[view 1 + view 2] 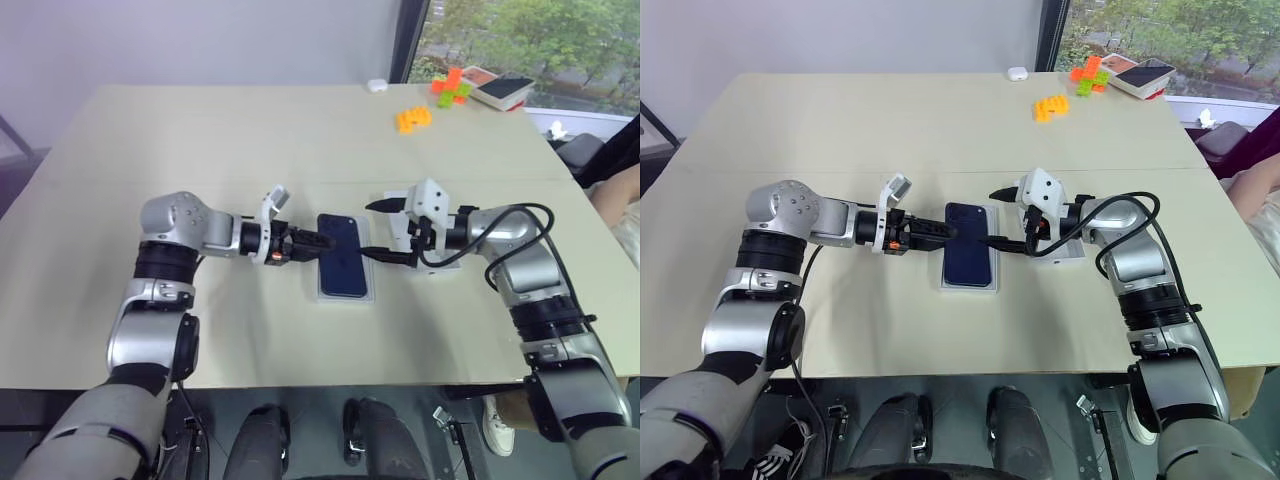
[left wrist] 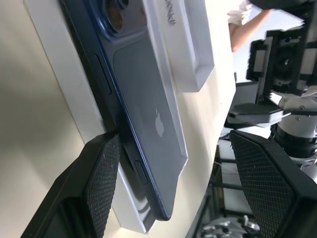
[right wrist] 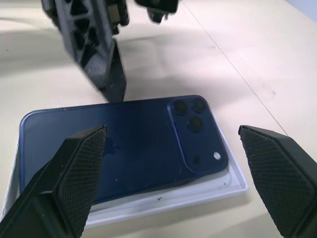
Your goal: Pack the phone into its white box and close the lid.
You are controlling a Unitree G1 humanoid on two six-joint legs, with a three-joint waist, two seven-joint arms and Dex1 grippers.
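Observation:
The dark blue phone point(image 1: 342, 257) lies camera side up in the white box point(image 1: 345, 297) at the middle of the table. One long edge of the phone point(image 2: 143, 114) rides slightly above the box wall point(image 2: 64, 89). My left gripper point(image 1: 318, 243) reaches in from the left, open, with one finger point(image 2: 101, 183) beside the box's side. My right gripper point(image 1: 383, 230) comes from the right, open, its two fingers spread wide over the phone's camera end point(image 3: 195, 131). The white lid point(image 2: 185, 47) lies just right of the box, partly hidden under my right gripper.
Orange blocks point(image 1: 413, 118), orange and green blocks point(image 1: 452, 87), a small white case point(image 1: 377, 86) and another boxed phone point(image 1: 503, 90) sit at the far right. A person's arm point(image 1: 612, 200) shows at the right edge. Bare tabletop point(image 1: 200, 130) surrounds the box.

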